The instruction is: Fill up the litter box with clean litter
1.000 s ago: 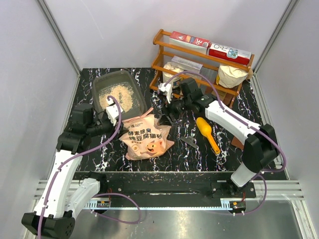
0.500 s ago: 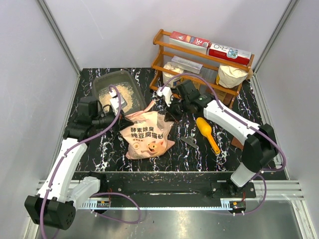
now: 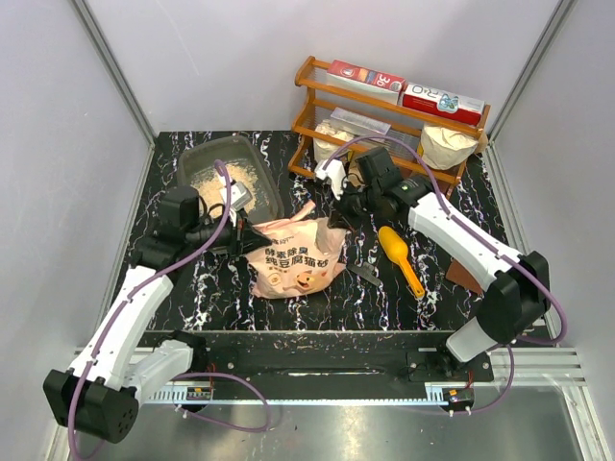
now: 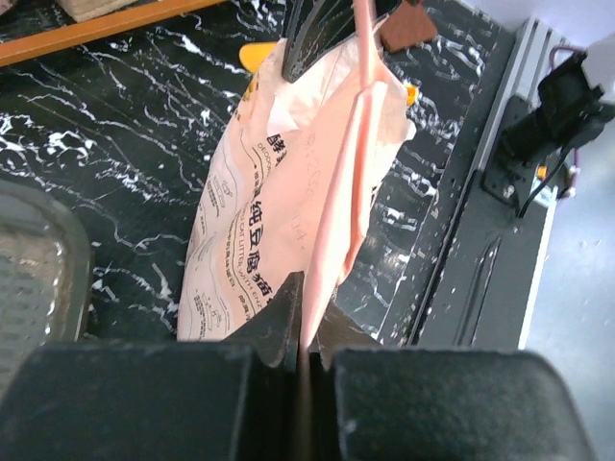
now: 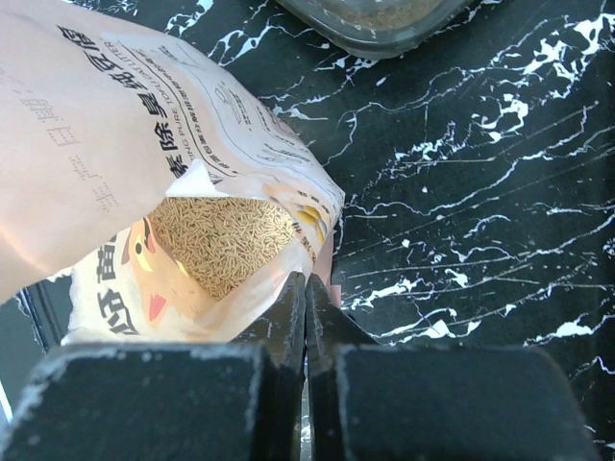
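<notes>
The pink bag (image 3: 293, 259) lies on the black marble table, just in front of the litter box (image 3: 197, 158). Pale clean litter (image 3: 226, 181) partly covers the box's floor. My left gripper (image 3: 246, 236) is shut on the bag's left edge; in the left wrist view the thin pink fold (image 4: 332, 221) runs straight into the closed jaws of the gripper (image 4: 306, 309). My right gripper (image 3: 338, 217) is shut on the bag's rim at the upper right. The right wrist view shows more litter (image 5: 221, 240) inside the bag's open mouth, just beyond that gripper (image 5: 306, 286).
A yellow-orange scoop (image 3: 401, 257) lies right of the bag. A wooden rack (image 3: 317, 106) with boxes and bags stands at the back right. A small dark tool (image 3: 362, 274) lies between bag and scoop. Grey walls enclose the table.
Both grippers have shut on the bag's edges. The left arm has reached right to the bag, and the bag has shifted a little right.
</notes>
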